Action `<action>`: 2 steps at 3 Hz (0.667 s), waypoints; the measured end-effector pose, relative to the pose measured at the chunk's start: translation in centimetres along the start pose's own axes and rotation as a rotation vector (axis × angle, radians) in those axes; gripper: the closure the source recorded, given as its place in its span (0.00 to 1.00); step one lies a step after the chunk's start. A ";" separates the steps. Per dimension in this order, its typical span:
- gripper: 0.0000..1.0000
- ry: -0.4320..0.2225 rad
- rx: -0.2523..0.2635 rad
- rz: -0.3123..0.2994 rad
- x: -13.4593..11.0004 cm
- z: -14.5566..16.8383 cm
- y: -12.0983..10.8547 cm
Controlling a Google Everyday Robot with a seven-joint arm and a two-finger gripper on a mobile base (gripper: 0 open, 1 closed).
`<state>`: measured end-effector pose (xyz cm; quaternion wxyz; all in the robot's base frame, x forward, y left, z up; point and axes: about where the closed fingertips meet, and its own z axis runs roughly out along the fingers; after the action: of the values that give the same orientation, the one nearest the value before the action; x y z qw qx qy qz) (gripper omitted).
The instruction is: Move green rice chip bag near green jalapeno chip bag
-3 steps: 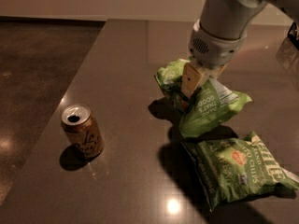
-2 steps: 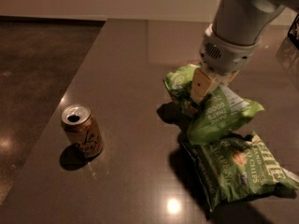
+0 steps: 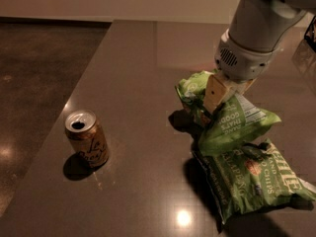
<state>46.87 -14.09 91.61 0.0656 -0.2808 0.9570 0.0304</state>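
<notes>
Releasing item one, a small lime-green crinkled foil rice chip bag (image 3: 238, 125), the tan two-finger gripper (image 3: 217, 95) is opening at the bag's upper middle, below a pale grey cylindrical wrist housing (image 3: 253, 36). The bag is tilted with its shadow on the dark brown polished desk (image 3: 138, 68) under it, so it appears lifted clear. Item two, a larger, puffier, darker green jalapeno chip bag (image 3: 254, 181) with pale lettering, lies flat just below the gripper and nearer the camera. The rice chip bag's lower edge overlaps its top edge in view; contact cannot be told. Item three, an opened orange drink can (image 3: 88, 144), stands upright well away from the gripper, near the desk's far side edge. Step in hand, as judged: carry essentially complete, release under way. Next move calls for opening fully to let the bag drop by the jalapeno bag.
</notes>
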 end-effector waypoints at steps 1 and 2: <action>0.14 -0.010 0.002 -0.001 -0.3 0.1 0.0; 0.00 -0.018 0.003 -0.002 -0.5 0.1 0.0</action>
<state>47.29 -13.80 91.57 0.0747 -0.2813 0.9562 0.0315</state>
